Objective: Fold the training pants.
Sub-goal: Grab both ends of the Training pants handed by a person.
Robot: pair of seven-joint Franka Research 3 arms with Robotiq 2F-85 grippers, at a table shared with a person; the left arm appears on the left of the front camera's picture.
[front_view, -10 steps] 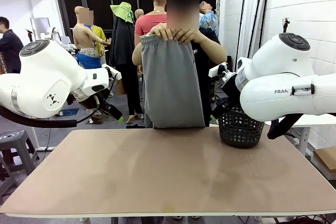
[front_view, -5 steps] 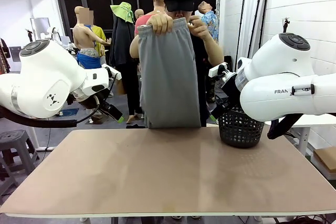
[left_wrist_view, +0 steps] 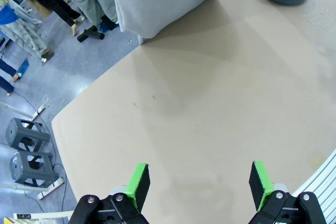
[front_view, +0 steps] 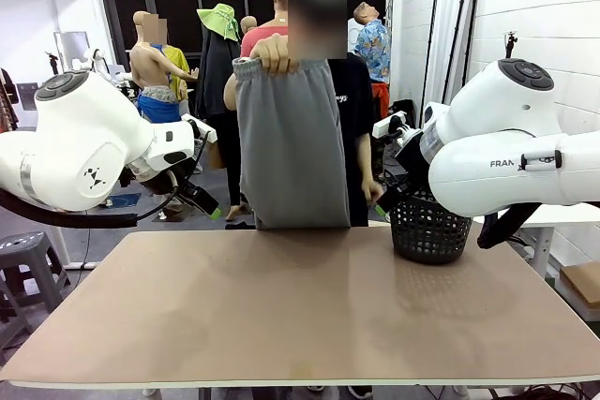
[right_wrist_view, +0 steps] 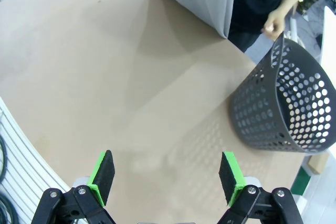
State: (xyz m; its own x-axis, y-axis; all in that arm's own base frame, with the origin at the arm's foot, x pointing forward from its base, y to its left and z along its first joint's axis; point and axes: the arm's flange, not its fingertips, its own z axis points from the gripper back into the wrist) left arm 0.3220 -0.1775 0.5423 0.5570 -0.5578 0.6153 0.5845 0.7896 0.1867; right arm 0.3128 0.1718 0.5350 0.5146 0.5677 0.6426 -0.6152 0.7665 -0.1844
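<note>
Person's hand holds pants up at table's far edge, prob. to lay flat. Your L gripper, R gripper: released, empty.

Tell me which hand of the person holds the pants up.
The raised hand, gripping the top of the pants; the other hand hangs low near the basket.

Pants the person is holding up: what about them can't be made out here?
Front view: pants hang as one grey sheet; the two legs cannot be told apart.
Front view: whether the hem touches the table is unclear.
Both wrist views: the top edge cuts off the waistband.
</note>
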